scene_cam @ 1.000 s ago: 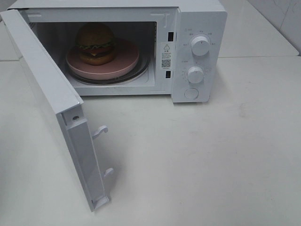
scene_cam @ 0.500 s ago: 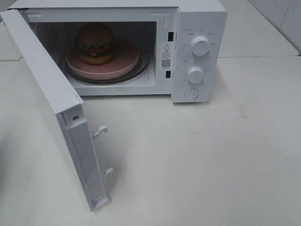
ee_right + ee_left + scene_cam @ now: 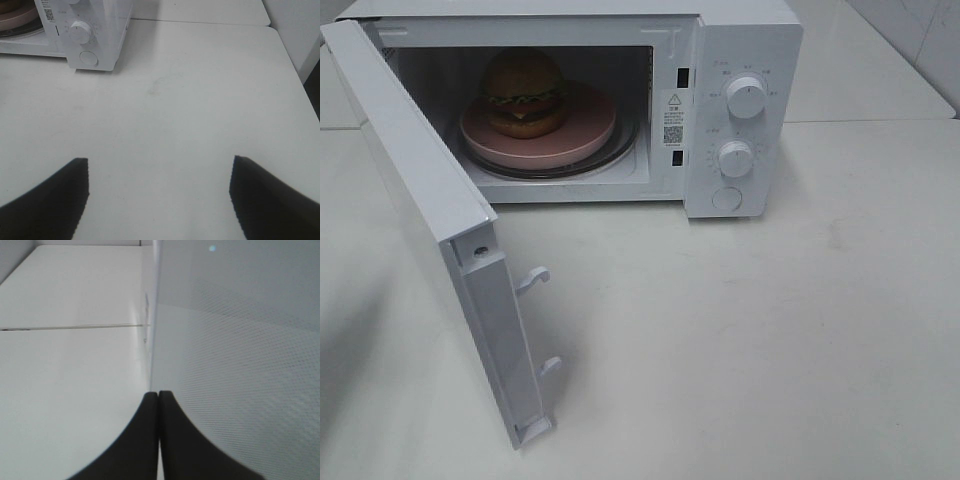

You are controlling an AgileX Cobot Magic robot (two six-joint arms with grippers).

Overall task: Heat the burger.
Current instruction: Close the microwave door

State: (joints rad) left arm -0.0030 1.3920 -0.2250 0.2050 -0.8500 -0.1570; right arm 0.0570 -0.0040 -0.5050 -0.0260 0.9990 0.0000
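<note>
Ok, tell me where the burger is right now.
In the high view, the burger sits on the left part of the pink plate inside the microwave, upper left of the picture. The microwave's door is swung open to the left.

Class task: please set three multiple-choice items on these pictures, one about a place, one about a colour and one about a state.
1. Where is the burger in relation to the microwave?
A on top of it
B inside it, on the plate
C behind it

2. What colour is the plate?
A pink
B blue
C black

3. The microwave's door is:
A shut
B missing
C swung open

Answers:
1 B: the burger sits on the plate within the cavity.
2 A: the bare rim around the burger is pink.
3 C: the door stands out to the side, leaving the cavity in view.
</note>
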